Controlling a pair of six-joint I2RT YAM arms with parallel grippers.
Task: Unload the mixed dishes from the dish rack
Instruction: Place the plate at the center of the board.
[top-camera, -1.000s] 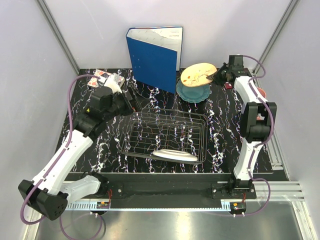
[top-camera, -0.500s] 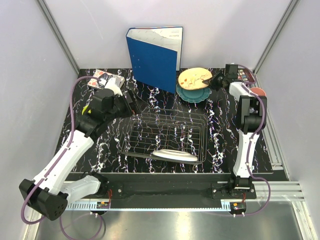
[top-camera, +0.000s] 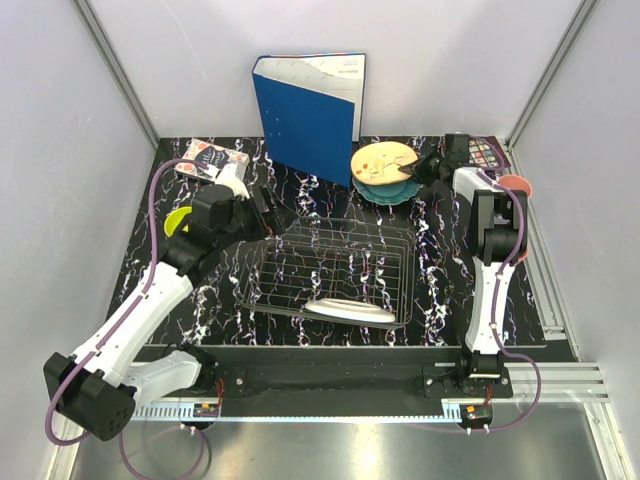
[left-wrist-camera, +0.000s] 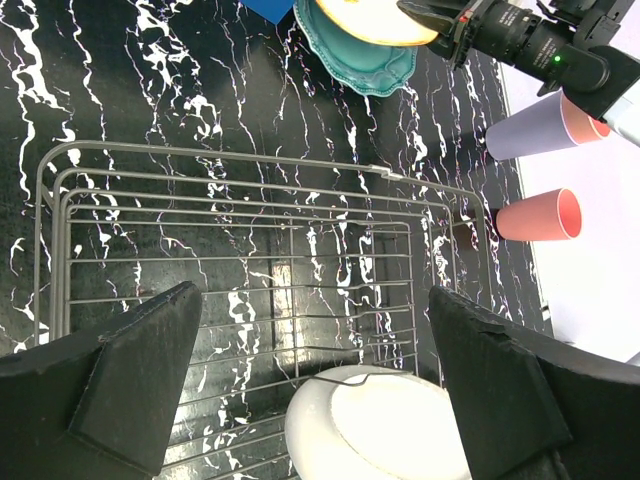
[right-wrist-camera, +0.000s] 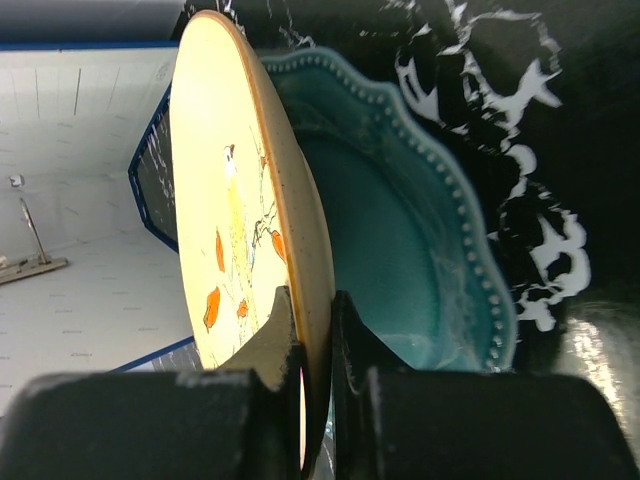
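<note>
**Op:** Where's the cream plate against the right fingers (right-wrist-camera: 283, 345)?

**Eng:** Your right fingers are clamped tight on the rim of the cream plate (right-wrist-camera: 240, 200), one on each face. The plate is tipped up on edge just over the teal plate (right-wrist-camera: 410, 250), at the far side of the counter (top-camera: 440, 290). I can't tell whether the two plates touch.

**Op:** How does it look?

**Eng:** Cream face, browner rim, orange marks and thin line drawing. The teal one has a beaded, scalloped rim.

**Op:** Left side?

**Eng:** Your left fingers (left-wrist-camera: 140, 385) are spread wide and hold nothing. They hang over the dish rack (left-wrist-camera: 262, 205). The white plate (left-wrist-camera: 385, 425) lies at the rack's near side, lower than your fingertips and not touched.

**Op:** Any differences between the views?

**Eng:** The left wrist view shows you the lavender cup (left-wrist-camera: 525, 135) and pink cup (left-wrist-camera: 535, 215) right of the rack. In the top view only a pink rim shows behind the right arm. Only the top view shows the yellow-green bowl (top-camera: 175, 220), left of the left arm, and the whole blue binder (top-camera: 310, 115) standing at the far side. Only the right wrist view shows the grip on the rim up close.
</note>
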